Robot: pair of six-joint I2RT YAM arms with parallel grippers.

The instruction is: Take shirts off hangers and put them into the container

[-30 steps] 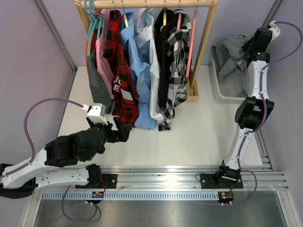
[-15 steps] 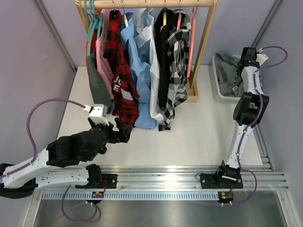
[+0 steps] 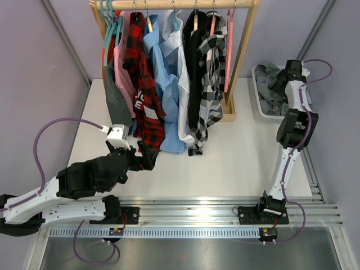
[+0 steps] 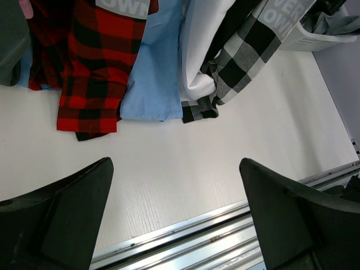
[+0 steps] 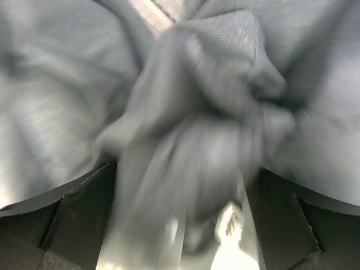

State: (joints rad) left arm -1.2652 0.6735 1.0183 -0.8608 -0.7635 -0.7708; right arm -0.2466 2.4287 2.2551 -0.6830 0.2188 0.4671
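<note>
The grey shirt (image 3: 269, 90) lies crumpled inside the white basket (image 3: 260, 101) at the far right of the worktop (image 3: 225, 157). The right claw (image 5: 181, 216) hangs just over it, released, jaws spread wide with bunched grey cloth between them. Left of the basket, the other shirts (image 3: 169, 79) hang on the wooden rail (image 3: 180, 4), beside a bare pink hanger (image 3: 228, 56). The left claw (image 4: 175, 169) hovers wide open above the worktop, near their hems.

A light wooden rail frame (image 3: 242, 56) stands on the white tabletop (image 3: 236, 157), whose near edge carries a ribbed metal mounting rail (image 3: 191, 209).
</note>
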